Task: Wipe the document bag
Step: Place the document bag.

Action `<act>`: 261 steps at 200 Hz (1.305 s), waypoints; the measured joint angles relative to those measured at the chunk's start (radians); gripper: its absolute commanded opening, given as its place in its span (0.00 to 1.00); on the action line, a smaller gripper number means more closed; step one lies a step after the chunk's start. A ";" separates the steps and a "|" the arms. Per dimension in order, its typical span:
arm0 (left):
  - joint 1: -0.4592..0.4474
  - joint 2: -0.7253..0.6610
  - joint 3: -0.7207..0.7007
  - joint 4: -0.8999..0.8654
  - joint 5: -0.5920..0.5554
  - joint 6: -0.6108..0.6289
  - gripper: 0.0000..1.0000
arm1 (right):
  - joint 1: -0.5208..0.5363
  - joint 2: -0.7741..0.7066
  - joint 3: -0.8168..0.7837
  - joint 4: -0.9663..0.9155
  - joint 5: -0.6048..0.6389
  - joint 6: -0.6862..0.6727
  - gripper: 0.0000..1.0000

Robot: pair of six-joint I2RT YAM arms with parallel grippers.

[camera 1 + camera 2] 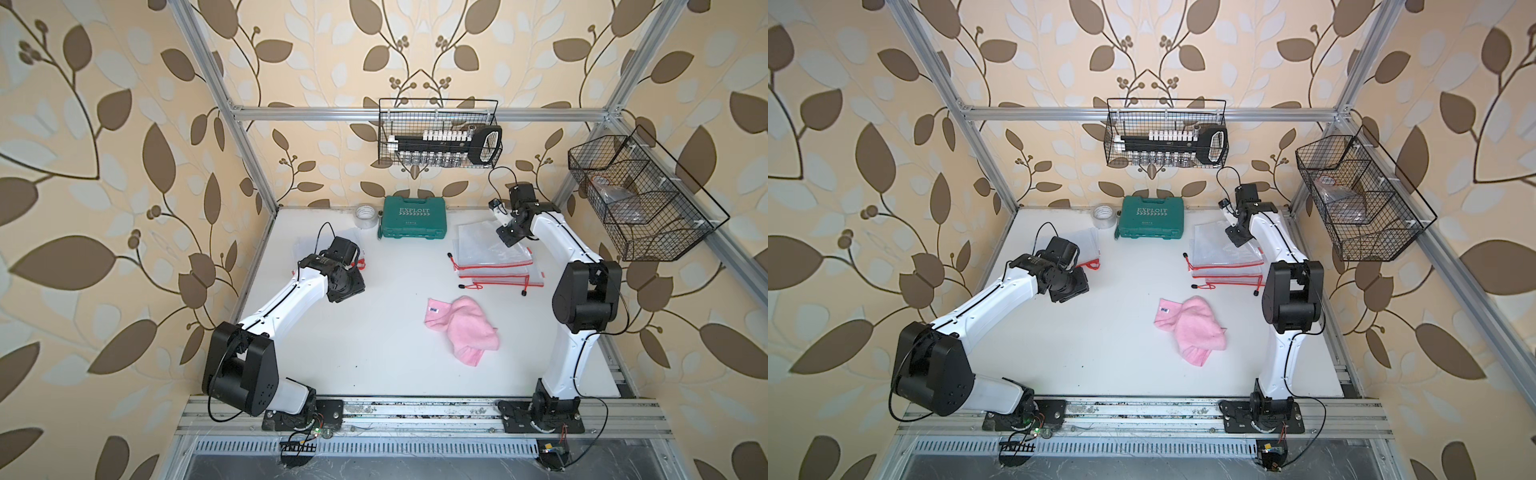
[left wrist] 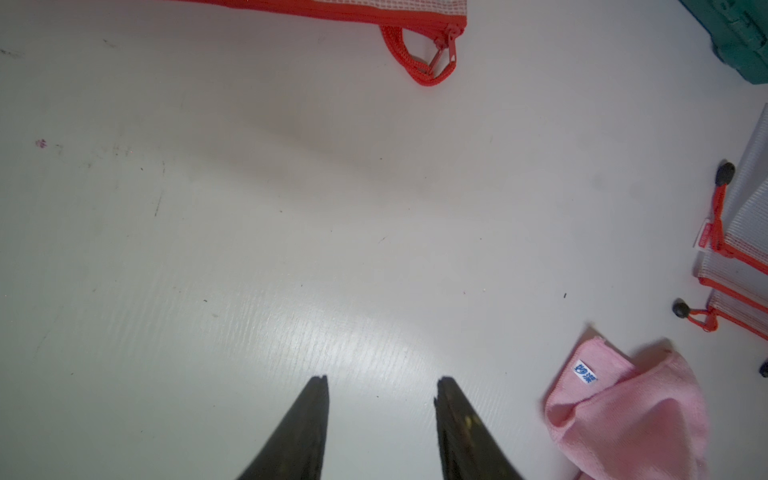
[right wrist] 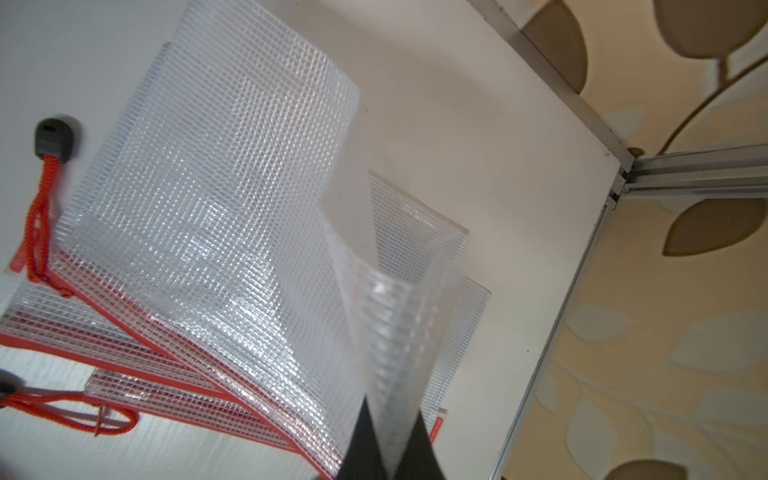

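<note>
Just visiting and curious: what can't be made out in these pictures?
- Bag beside the left arm: covered by that arm in both top views, cut by the left wrist view's edge.
- Side basket's contents: too small behind mesh.
- Stacked bags: overlapping, count unclear.
- Right pincer gripping the top bag: wrist view's edge cuts it.

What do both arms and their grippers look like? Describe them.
The left arm and right arm have white link shells, bulky black joint housings, thin black cables looping alongside and black base plates. The left gripper and right gripper have dark, tapering, pointed fingers.
</note>
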 measured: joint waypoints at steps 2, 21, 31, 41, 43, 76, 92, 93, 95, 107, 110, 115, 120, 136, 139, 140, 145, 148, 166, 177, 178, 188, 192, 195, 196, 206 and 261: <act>0.000 0.000 0.000 0.000 0.000 0.000 0.45 | 0.000 0.000 -0.003 0.001 -0.003 -0.001 0.00; 0.000 0.000 0.000 0.000 0.000 0.000 0.45 | 0.000 0.000 -0.035 0.006 -0.014 -0.008 0.00; 0.000 0.000 0.000 0.000 0.000 0.000 0.45 | 0.000 0.000 -0.048 0.004 -0.015 -0.011 0.00; 0.000 0.000 0.000 0.000 0.000 0.000 0.45 | 0.000 0.003 -0.053 0.003 -0.014 -0.012 0.00; 0.000 0.000 0.000 0.000 0.000 0.000 0.45 | 0.000 0.004 -0.053 0.003 -0.014 -0.012 0.00; 0.000 0.000 0.000 0.000 -0.001 0.000 0.45 | 0.000 0.006 -0.055 0.029 -0.009 -0.011 0.18; 0.000 0.000 0.000 0.000 -0.001 0.000 0.45 | 0.000 0.006 -0.056 0.045 -0.005 -0.014 0.46; 0.000 0.000 0.000 0.000 -0.001 0.000 0.45 | 0.000 0.006 -0.056 0.046 -0.005 -0.014 0.48; 0.000 0.000 0.000 0.000 -0.001 0.000 0.45 | 0.000 0.006 -0.057 0.047 -0.004 -0.005 0.51; 0.000 0.000 0.000 0.000 -0.001 0.000 0.45 | 0.000 0.006 -0.060 0.058 -0.002 -0.012 0.63; 0.000 0.000 0.000 0.000 -0.002 0.000 0.45 | 0.000 0.006 -0.062 0.060 -0.002 -0.003 0.64; 0.000 0.000 0.000 0.000 -0.001 0.000 0.45 | 0.000 0.006 -0.065 0.065 0.000 -0.004 0.65; 0.000 0.000 0.000 0.000 -0.002 0.000 0.45 | 0.000 0.006 -0.068 0.068 0.001 -0.009 0.65; 0.000 0.000 0.000 0.000 -0.002 0.000 0.46 | 0.000 0.006 -0.077 0.078 0.011 -0.001 0.69; 0.000 0.000 0.000 0.000 -0.002 0.000 0.46 | 0.000 0.006 -0.079 0.082 0.012 -0.001 0.69; 0.000 0.000 0.000 0.000 -0.002 0.000 0.46 | 0.000 0.006 -0.080 0.083 0.013 -0.002 0.69; 0.000 0.000 0.000 0.000 -0.002 0.000 0.46 | 0.000 0.006 -0.081 0.087 0.016 0.000 0.69; 0.000 0.000 0.000 0.000 -0.002 0.000 0.46 | 0.000 0.006 -0.083 0.090 0.018 0.001 0.69; 0.000 -0.001 0.000 0.000 -0.002 0.000 0.46 | 0.000 0.006 -0.093 0.109 0.021 0.010 0.71; 0.000 -0.003 -0.002 0.000 -0.003 -0.001 0.46 | 0.000 0.005 -0.096 0.112 0.009 0.030 0.69; 0.001 -0.003 -0.002 0.000 -0.003 -0.001 0.46 | 0.000 0.005 -0.096 0.112 0.009 0.031 0.69; 0.006 -0.006 -0.005 0.001 -0.003 -0.001 0.46 | 0.000 0.005 -0.097 0.110 -0.018 0.056 0.64; 0.007 -0.008 -0.006 0.001 -0.003 -0.001 0.46 | 0.001 0.005 -0.096 0.109 -0.029 0.069 0.62; 0.007 -0.008 -0.007 0.002 -0.003 -0.001 0.46 | 0.002 0.004 -0.096 0.107 -0.040 0.081 0.59; 0.007 -0.009 -0.008 0.002 -0.003 -0.001 0.46 | 0.002 0.004 -0.096 0.106 -0.041 0.084 0.58; 0.013 -0.011 -0.010 0.002 -0.003 -0.001 0.46 | 0.006 0.004 -0.090 0.093 -0.070 0.136 0.53; 0.021 -0.020 -0.031 0.010 -0.002 -0.001 0.46 | 0.037 0.000 -0.061 0.010 -0.114 0.536 0.68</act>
